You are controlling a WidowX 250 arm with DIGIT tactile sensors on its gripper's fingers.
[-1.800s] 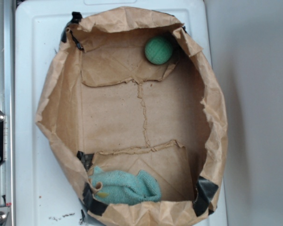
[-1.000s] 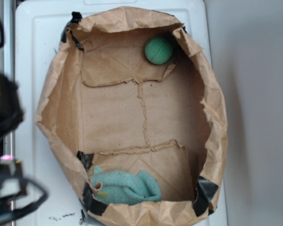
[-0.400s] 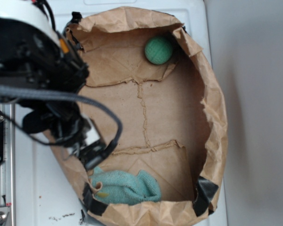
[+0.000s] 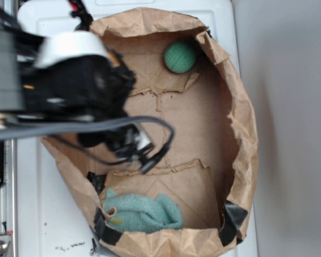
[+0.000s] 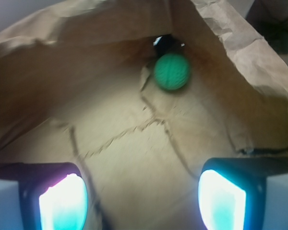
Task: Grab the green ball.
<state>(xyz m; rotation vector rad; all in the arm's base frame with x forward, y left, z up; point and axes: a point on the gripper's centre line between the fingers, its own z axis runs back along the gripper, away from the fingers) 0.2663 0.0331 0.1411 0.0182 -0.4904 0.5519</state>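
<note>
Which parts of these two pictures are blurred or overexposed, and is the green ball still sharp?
Exterior view: the arm is motion-blurred, the green ball and teal cloth are sharp. Wrist view: the ball is soft and smeared, the paper bag slightly blurred, and the finger pads glow overexposed cyan-white.

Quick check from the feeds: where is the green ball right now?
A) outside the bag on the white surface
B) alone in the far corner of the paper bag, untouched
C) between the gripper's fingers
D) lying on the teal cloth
B: the green ball sits by the paper bag wall, far from the teal cloth; the open gripper has bare paper between its fingers.
</note>
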